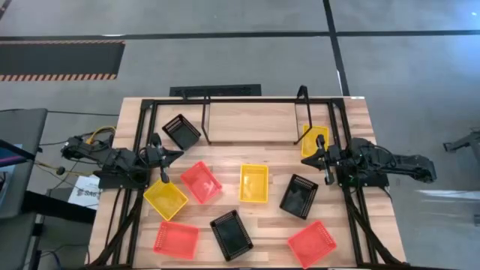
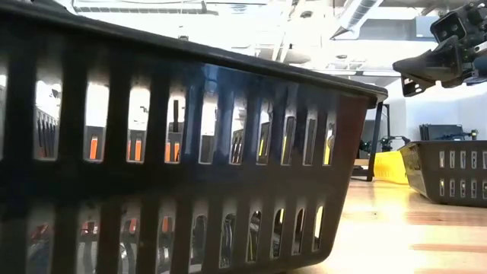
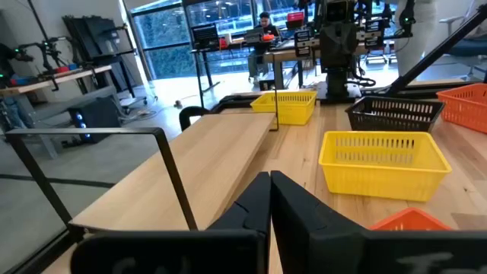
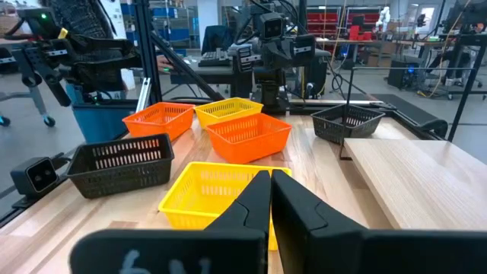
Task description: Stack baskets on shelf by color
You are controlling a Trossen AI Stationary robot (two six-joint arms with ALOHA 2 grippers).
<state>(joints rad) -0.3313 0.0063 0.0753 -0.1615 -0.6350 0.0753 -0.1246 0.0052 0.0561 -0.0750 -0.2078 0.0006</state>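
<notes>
All nine baskets lie loose on the table (image 1: 247,112) in front of the empty shelf (image 1: 255,112). Left claw (image 1: 166,155) and right claw (image 1: 321,159) hover closed, holding nothing. These light, stiff mesh baskets look best pinched by a rim; the yellow basket (image 1: 253,182) sits nearest centre.

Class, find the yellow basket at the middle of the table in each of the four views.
High view: middle yellow basket, table centre.
Low view: cannot be picked out; the close-up black basket fills the picture.
Left wrist view: nearest yellow one.
Right wrist view: nearest yellow one.
Landmark: neighbouring black basket.
</notes>
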